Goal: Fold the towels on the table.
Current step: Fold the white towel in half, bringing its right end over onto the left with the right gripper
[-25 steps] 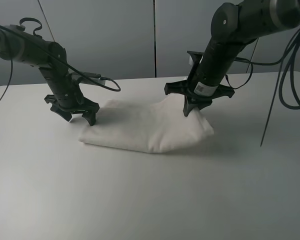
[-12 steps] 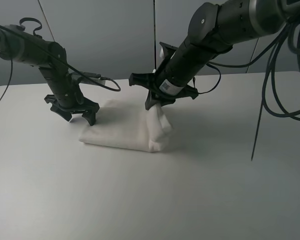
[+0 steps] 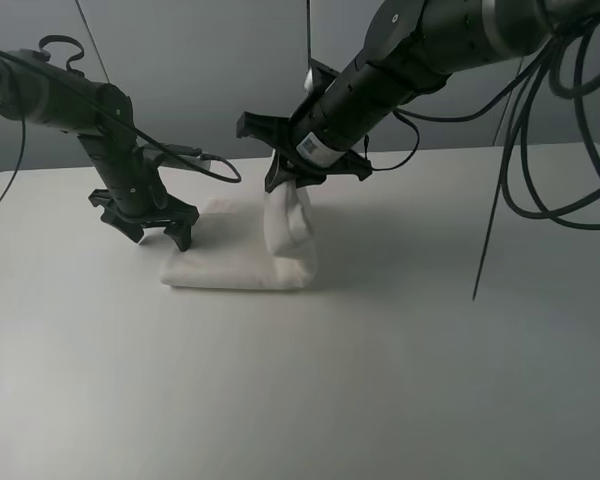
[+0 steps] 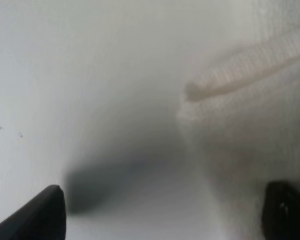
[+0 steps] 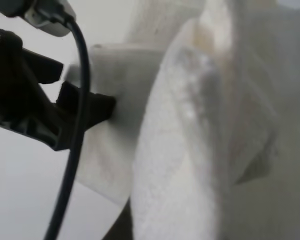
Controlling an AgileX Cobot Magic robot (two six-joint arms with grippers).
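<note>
Towel point(image 3: 235, 265) — R tool point(image 3: 290, 188) pinching its raised end, arm reaching across; L tool point(image 3: 162, 238) wide, angled down.

White terry towel point(image 3: 242, 262) on white table point(image 3: 310, 380), left part flat, right end lifted upright

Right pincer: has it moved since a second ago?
Yes. The right pincer has swung leftward over the table, carrying one end of the towel toward the unmoved left pincer.
</note>
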